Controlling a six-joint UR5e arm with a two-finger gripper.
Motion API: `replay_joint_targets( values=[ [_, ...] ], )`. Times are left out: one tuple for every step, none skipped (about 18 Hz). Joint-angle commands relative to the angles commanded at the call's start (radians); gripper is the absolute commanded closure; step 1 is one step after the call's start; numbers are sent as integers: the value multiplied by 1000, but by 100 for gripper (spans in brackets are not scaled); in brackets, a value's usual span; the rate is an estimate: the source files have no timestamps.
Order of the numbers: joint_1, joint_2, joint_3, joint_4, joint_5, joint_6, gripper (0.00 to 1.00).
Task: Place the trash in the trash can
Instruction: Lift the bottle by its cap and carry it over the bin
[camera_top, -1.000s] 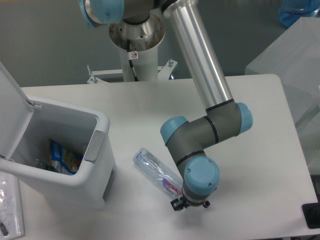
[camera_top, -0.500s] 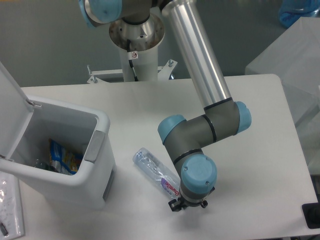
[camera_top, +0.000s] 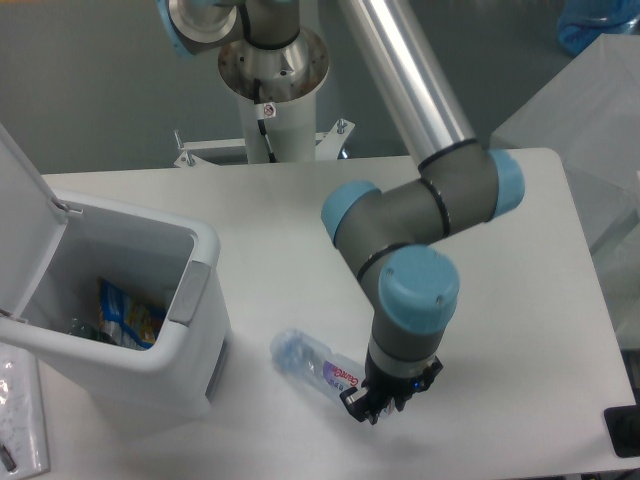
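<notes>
Pincer (camera_top: 385, 404) clamps bottle (camera_top: 312, 362) at label end, lifted right of open-lidded trash can (camera_top: 150, 300), w/ bare worktop (camera_top: 300, 210) between and beyond.

Lighting was bright, even and overhead. Soft shadows lay on the table (camera_top: 520, 330) beneath the arm (camera_top: 400, 290). Mild glare streaked the metal tube (camera_top: 405, 75). Focus was slightly soft throughout.

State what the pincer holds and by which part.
The pincer holds the bottle by its labelled end, nearest the wrist; the clear end tilts away.
</notes>
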Motion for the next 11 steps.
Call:
replay_joint_targets(
  values=[
    [3, 20, 2, 17, -28, 3, 68],
    [8, 40, 5, 32, -60, 6, 68],
    [12, 58, 12, 52, -97, 5, 68],
    [12, 75, 18, 65, -132, 3, 68],
    [12, 91, 18, 66, -156, 5, 69],
    [9, 104, 15, 66, -178, 0, 73],
    [3, 114, 0, 65, -190, 0, 76],
    [0, 123, -24, 65, -194, 2, 76],
    [-1, 135, -43, 68, -194, 5, 77],
    [-1, 138, -49, 66, -194, 5, 78],
    [-8, 138, -48, 68, -194, 3, 78]
  ],
)
